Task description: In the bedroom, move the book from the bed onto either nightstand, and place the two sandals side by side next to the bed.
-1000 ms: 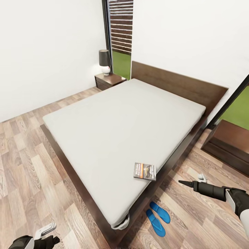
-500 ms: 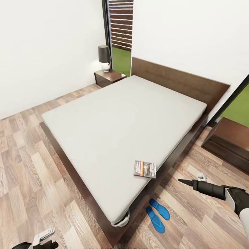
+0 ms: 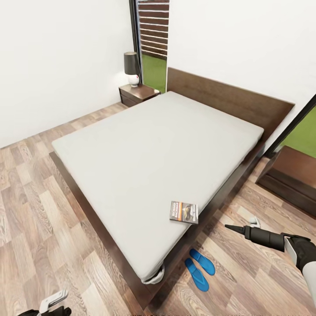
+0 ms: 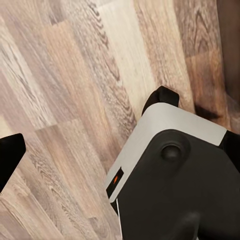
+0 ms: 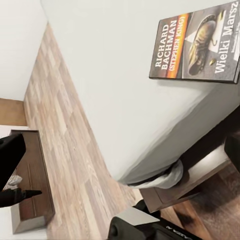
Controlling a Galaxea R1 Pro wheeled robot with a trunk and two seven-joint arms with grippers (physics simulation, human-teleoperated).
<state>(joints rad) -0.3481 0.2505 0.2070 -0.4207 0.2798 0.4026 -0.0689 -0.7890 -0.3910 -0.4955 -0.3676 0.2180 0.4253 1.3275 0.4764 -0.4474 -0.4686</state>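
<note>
**Closing in on bed, nothing picked yet**

Book (image 3: 184,212) flat on near right corner of bed (image 3: 145,149), close to mattress edge. Sandals (image 3: 199,268) on floor just below that corner, roughly side by side already. Nightstand (image 3: 138,93) far left beside headboard, lamp (image 3: 131,67) on top. Right gripper (image 3: 240,228) low over floor right of book, holding nothing, open/closed unclear. Left gripper (image 3: 53,300) near left, fingers spread, empty. View shifted slightly since a second ago; book and sandals unmoved. Book grasp likely next.

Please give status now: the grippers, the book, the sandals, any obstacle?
Right gripper empty, hovering over floor beside bed. Book flat on mattress near edge. Sandals side by side on floor by bed corner. Nothing between gripper and book.
</note>
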